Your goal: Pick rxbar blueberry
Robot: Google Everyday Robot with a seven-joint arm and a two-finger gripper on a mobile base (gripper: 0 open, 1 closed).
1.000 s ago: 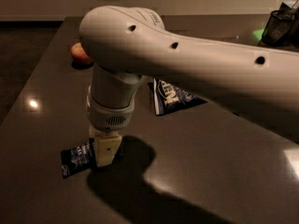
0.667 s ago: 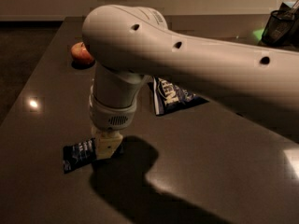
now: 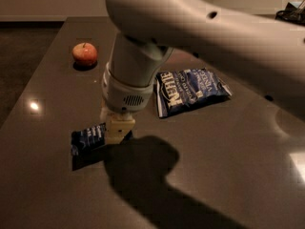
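The rxbar blueberry (image 3: 88,138), a small flat dark navy wrapper with white lettering, hangs a little above the dark table (image 3: 228,166), with its shadow on the surface beneath it. My gripper (image 3: 117,130) points down at a slant from the thick white arm and is shut on the bar's right end. The cream fingers (image 3: 119,127) cover only part of that end of the wrapper.
A larger crinkled blue-and-white chip bag (image 3: 190,90) lies just right of the gripper. A red apple (image 3: 85,54) sits at the far left. Dark objects (image 3: 291,11) stand at the far right corner. The table's left edge runs well away from the bar.
The gripper has risen and shifted slightly right, and the bar has come up off the table with it. The apple, earlier partly hidden by the arm, now shows whole.
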